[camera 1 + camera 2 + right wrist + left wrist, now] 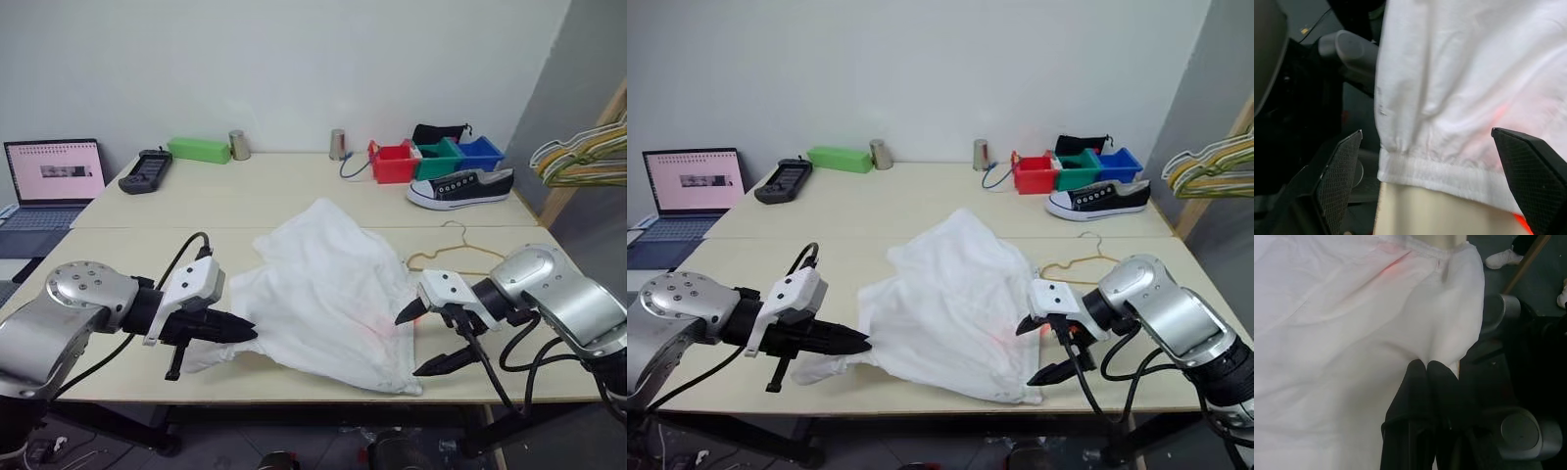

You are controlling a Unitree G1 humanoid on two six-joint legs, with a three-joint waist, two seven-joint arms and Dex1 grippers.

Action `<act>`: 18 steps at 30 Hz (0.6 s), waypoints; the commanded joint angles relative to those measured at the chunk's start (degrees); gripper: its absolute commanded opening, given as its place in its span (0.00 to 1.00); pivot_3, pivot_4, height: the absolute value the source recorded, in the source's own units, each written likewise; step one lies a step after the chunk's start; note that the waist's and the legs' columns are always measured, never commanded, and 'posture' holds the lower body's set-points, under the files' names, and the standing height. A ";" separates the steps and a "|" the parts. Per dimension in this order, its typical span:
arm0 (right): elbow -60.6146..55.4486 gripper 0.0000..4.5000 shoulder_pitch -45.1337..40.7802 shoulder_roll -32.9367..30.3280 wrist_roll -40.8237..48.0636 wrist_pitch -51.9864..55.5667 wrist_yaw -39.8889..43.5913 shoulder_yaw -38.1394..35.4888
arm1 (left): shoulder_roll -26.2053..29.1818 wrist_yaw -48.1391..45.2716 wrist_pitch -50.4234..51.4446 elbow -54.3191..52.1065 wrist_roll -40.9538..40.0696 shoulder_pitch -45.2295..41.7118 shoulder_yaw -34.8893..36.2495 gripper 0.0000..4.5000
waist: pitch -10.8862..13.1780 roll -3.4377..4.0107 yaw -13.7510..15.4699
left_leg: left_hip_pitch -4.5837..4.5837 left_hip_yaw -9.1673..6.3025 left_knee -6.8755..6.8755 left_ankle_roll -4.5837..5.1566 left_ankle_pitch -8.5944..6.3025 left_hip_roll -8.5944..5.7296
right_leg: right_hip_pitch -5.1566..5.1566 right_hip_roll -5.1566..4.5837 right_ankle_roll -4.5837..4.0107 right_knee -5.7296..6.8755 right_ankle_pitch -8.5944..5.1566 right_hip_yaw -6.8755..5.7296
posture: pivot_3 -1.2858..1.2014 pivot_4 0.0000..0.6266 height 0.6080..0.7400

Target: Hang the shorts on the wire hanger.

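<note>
The white shorts (333, 284) lie crumpled in the middle of the table, with a faint red tint near the waistband. My left gripper (247, 334) is shut on the shorts' left edge, and that corner is lifted a little; in the left wrist view the black fingertips (1425, 369) pinch the fabric. My right gripper (409, 346) is open beside the shorts' right edge, its fingers (1337, 181) wide apart with the elastic waistband (1449, 174) lying between them, untouched. The tan wire hanger (456, 257) lies flat on the table behind the right gripper, just right of the shorts.
At the back of the table (196, 211) are a laptop (54, 176), a black device (145, 169), a green box (199, 149), two metal cups (239, 145), coloured bins (394, 163) and a shoe (460, 188). Pastel hangers (583, 157) hang at the far right.
</note>
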 commanded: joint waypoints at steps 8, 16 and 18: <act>2.24 1.00 -1.21 -0.24 -0.25 -1.64 -2.86 -2.12 | 0.58 -0.98 -8.74 2.79 7.37 3.41 -4.04 0.00 | 0.01 0.02 -1.47 | 0.01 0.03 0.00 0.00 0.00 0.02 | -0.01 0.00 0.01 0.00 0.00 0.04 | 0.43 0.00 1.00; 3.84 1.00 -1.80 -0.03 -0.86 -2.73 -2.90 -1.30 | 0.89 -0.54 -12.63 1.00 10.66 9.05 -5.75 0.00 | 0.01 0.03 -1.67 | 0.02 0.02 0.00 -0.01 0.00 0.02 | 0.00 -0.01 0.00 0.00 0.00 0.05 | 0.43 0.00 1.00; 4.11 1.00 -1.76 -0.04 -0.98 -2.97 -2.78 -1.02 | 0.59 -0.08 -13.04 0.56 11.23 9.79 -6.00 0.10 | 0.02 0.04 -1.68 | 0.01 0.01 0.00 0.00 0.00 0.02 | -0.01 -0.01 0.00 0.00 0.00 0.04 | 0.44 0.00 1.00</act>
